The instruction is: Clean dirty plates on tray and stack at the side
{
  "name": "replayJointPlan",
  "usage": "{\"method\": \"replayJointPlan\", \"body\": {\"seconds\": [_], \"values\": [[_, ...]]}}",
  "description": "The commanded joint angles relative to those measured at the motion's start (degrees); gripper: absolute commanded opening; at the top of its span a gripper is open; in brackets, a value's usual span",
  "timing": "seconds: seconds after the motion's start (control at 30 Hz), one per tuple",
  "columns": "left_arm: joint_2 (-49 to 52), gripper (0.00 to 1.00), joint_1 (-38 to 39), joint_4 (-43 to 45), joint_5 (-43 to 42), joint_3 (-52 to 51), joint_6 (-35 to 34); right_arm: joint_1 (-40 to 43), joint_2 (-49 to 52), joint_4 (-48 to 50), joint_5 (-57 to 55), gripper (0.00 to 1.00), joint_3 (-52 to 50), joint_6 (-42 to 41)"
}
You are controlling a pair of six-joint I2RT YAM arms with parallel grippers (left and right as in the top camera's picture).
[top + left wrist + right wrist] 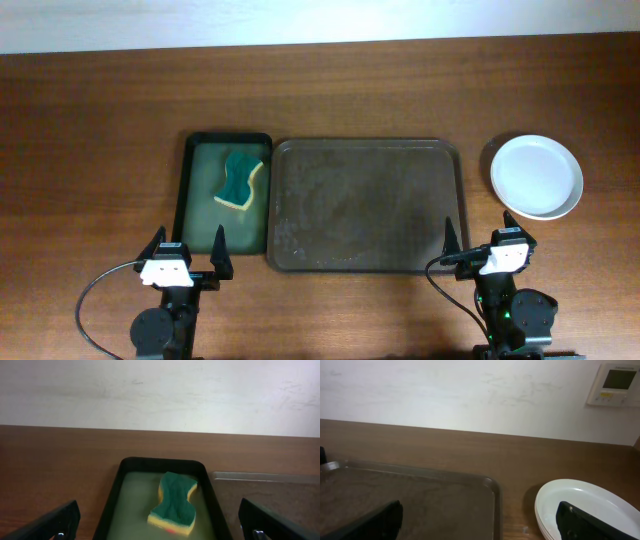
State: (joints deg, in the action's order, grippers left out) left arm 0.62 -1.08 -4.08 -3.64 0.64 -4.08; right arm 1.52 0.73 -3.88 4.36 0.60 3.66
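Observation:
The dark brown tray (365, 205) lies mid-table with nothing on it; its right rim also shows in the right wrist view (492, 495). White plates (536, 176) sit stacked on the table to the tray's right, with no red smear visible; layered rims show in the right wrist view (580, 507). My left gripper (187, 248) is open and empty at the front edge, before the black tray. My right gripper (480, 238) is open and empty at the front edge, near the brown tray's right front corner.
A narrow black tray with green inside (198, 195) lies left of the brown tray and holds a green-and-yellow sponge (238, 181). In the left wrist view the sponge (175, 502) has a small red mark on its near edge. A wall thermostat (616, 384) hangs behind.

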Motion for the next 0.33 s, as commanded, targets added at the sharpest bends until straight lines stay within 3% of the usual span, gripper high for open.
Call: {"method": "replayJointPlan", "body": {"seconds": [0.0,0.3], "values": [[-0.3,1.0,0.3,-0.5,0.4,-0.1,0.7,0.4,-0.4,-0.2,0.5,0.98,-0.3,0.2],[-0.3,1.0,0.3,-0.5,0.4,-0.1,0.7,0.4,-0.4,-0.2,0.5,0.98,-0.3,0.2]]}}
